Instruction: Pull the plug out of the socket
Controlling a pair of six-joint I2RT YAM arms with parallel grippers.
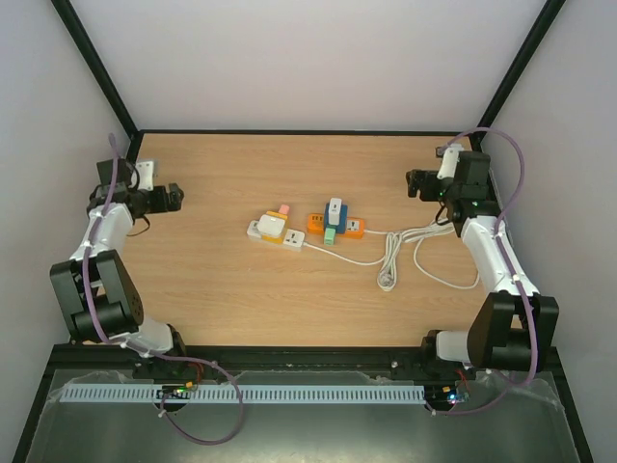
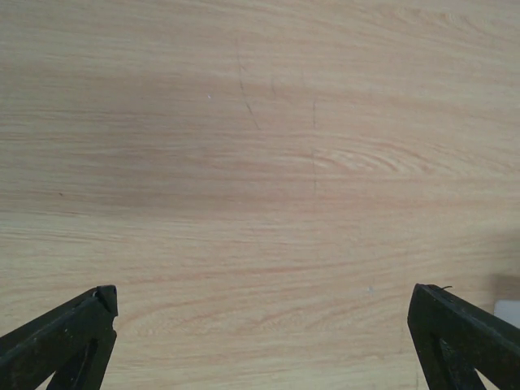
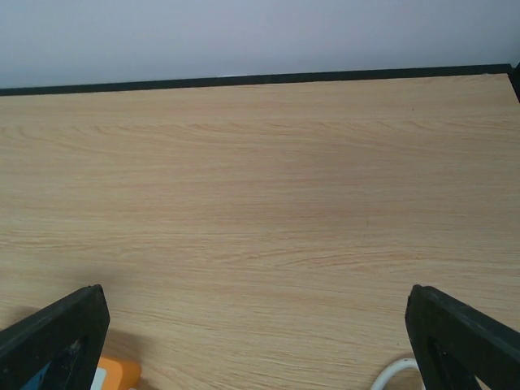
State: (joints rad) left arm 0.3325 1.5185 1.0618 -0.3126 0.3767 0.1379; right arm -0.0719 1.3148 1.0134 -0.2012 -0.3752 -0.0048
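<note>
Black jaws stand spread wide on both arms, and neither holds anything. The left gripper [image 2: 264, 302] hangs over bare wood at the far left of the table [image 1: 212, 299]. Only the tips of its fingers [image 2: 65, 337] show, at the bottom corners of its wrist view. The right gripper [image 3: 256, 302] is just as wide and sits at the far right, pointing in toward the middle. Its wrist view catches a corner of the orange socket strip [image 3: 118, 372] low on the left and a bend of white cable [image 3: 396, 375] low on the right.

Both socket strips lie in the middle of the table, well apart from either claw. The yellow-and-white socket strip [image 1: 266, 230] is the left one, with a pink plug [image 1: 284, 209] at its far side. Just right of it, the orange one carries a blue-and-white plug [image 1: 335, 208] on its far side and a green plug [image 1: 329, 235] on its near side. From the strips the white cable trails right and gathers in a loose coil near the right arm.
</note>
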